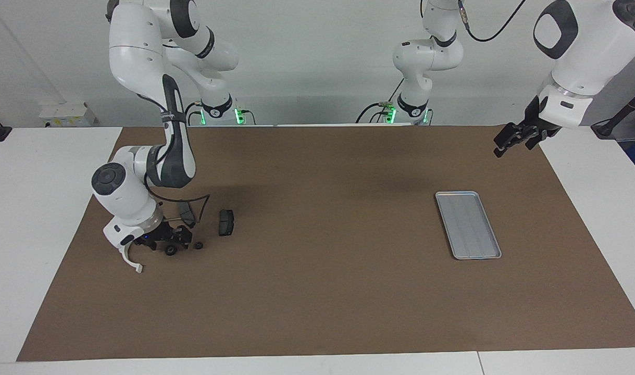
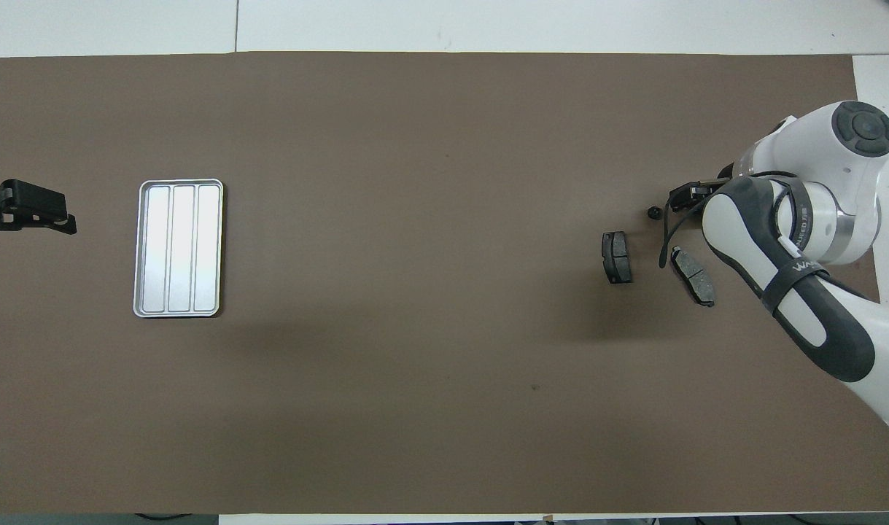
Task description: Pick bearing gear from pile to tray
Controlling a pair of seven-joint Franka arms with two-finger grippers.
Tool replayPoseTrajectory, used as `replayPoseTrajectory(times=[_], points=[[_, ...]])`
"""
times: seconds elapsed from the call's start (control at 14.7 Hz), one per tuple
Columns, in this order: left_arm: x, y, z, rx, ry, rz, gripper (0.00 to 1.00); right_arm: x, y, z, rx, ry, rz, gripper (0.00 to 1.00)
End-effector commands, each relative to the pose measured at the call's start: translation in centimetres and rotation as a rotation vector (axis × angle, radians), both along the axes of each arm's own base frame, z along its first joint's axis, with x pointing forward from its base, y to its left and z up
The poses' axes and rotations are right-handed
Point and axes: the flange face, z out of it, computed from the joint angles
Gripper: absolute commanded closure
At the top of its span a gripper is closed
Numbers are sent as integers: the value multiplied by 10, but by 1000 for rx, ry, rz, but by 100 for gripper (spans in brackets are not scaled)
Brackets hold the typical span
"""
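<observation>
The pile lies at the right arm's end of the mat. It holds two dark grey brake pads (image 1: 226, 222) (image 1: 187, 213), a white curved half-ring bracket (image 1: 132, 261) and two tiny black round pieces (image 1: 170, 251) (image 1: 198, 245). My right gripper (image 1: 166, 240) is down low in the pile, right over one black round piece. In the overhead view the right gripper (image 2: 688, 195) is mostly hidden under its arm, with one black piece (image 2: 654, 213) and both brake pads (image 2: 617, 257) (image 2: 693, 275) beside it. The silver tray (image 1: 468, 225) (image 2: 178, 248) lies empty toward the left arm's end. My left gripper (image 1: 515, 141) (image 2: 21, 208) waits open and raised over the mat's edge.
The brown mat (image 1: 317, 291) covers most of the white table. The right arm's elbow and forearm (image 2: 794, 270) hang over the pile and hide the white bracket in the overhead view. A wide stretch of bare mat separates the pile from the tray.
</observation>
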Motion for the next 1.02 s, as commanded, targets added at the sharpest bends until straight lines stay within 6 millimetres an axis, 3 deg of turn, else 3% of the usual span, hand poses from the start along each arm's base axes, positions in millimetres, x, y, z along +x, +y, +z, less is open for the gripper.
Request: replayPoseTrajectory(times=[0.0, 0.14, 0.2, 0.34, 0.55, 0.68, 0.82, 0.96], points=[[-8, 1, 4, 4, 6, -5, 0, -7, -5, -8, -8, -24, 40, 5], [-8, 1, 4, 4, 6, -5, 0, -7, -6, -8, -9, -27, 43, 17], [-8, 1, 4, 4, 6, -5, 0, -7, -6, -8, -9, -27, 43, 34], [-8, 1, 4, 4, 6, -5, 0, -6, -6, -7, -9, -27, 43, 100], [-8, 1, 4, 4, 6, -5, 0, -2, -4, 13, -13, -39, 43, 100], [-8, 1, 4, 4, 6, -5, 0, 8, 1, 47, -14, -50, 38, 100], [-8, 2, 4, 4, 6, -4, 0, 22, 32, 85, -11, -33, 1, 100], [-8, 1, 4, 4, 6, -5, 0, 23, 86, 105, -12, 0, -94, 100]])
